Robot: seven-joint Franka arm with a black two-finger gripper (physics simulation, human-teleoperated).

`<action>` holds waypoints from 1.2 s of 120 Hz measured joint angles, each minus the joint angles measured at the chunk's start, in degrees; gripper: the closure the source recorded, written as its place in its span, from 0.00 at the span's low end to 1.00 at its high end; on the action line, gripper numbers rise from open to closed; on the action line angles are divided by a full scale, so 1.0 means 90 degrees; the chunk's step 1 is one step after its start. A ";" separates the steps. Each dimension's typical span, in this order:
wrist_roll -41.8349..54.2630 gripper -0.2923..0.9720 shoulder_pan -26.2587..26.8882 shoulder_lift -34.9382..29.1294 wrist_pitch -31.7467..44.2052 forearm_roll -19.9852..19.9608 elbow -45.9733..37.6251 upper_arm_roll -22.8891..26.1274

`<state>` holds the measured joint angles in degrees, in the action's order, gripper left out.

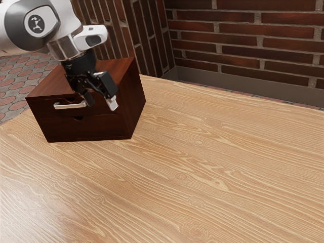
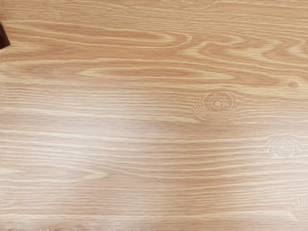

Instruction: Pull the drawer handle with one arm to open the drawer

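Note:
A dark brown wooden drawer box (image 1: 126, 81) stands on the table at the exterior view's left. Its front carries a silver bar handle (image 1: 69, 105). My black gripper (image 1: 100, 99) hangs in front of the box's upper front, just to the right of the handle's right end. Its fingers stand apart with nothing between them, one dark fingertip (image 1: 89, 98) near the handle end and a white-tipped one (image 1: 112, 104) further right. The drawer front looks flush with the box. In the wrist view a dark corner of the box (image 2: 3, 37) shows at the edge over the wood grain.
The light wooden table (image 1: 212, 167) stretches wide to the exterior view's right and front. A red brick wall (image 1: 243, 35) runs behind it, and patterned paving (image 1: 20, 71) lies beyond the table at the left.

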<state>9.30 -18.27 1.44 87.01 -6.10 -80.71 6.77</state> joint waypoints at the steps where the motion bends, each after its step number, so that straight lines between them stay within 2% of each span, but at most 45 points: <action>1: 0.0001 0.23 -0.0017 0.0000 0.0000 0.0000 0.0000 0.0000; 23: 0.0027 0.23 -0.0313 -0.0019 -0.0002 0.0003 0.0039 -0.0001; 39: 0.0237 0.23 -0.0443 -0.0270 -0.0231 0.0094 0.1038 -0.0003; 51: 0.0970 0.23 -0.0563 -0.0513 -0.0304 0.0190 0.1638 0.0155; 61: 0.1795 0.23 -0.0156 -0.0678 -0.0325 0.0285 0.1766 0.0205; 71: 0.2551 0.23 0.0131 -0.0671 -0.0397 0.0325 0.1666 0.0287; 82: 0.3264 0.23 0.0215 -0.0288 -0.0422 0.0434 0.1650 0.0298; 101: 0.4192 0.23 0.0130 0.0075 -0.0225 0.0870 0.1618 0.0330; 120: 0.5008 0.23 -0.0031 0.0129 0.0066 0.1335 0.1203 0.0303; 126: 0.5309 0.23 0.0071 0.0028 0.0371 0.1276 0.0843 0.0093; 134: 0.5736 0.23 0.0373 -0.0203 0.0883 0.0937 0.0146 -0.0399; 144: 0.6232 0.23 0.0375 -0.0304 0.1474 0.0657 -0.0394 -0.0603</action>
<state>65.39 -14.90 -1.30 100.27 -0.18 -84.25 1.34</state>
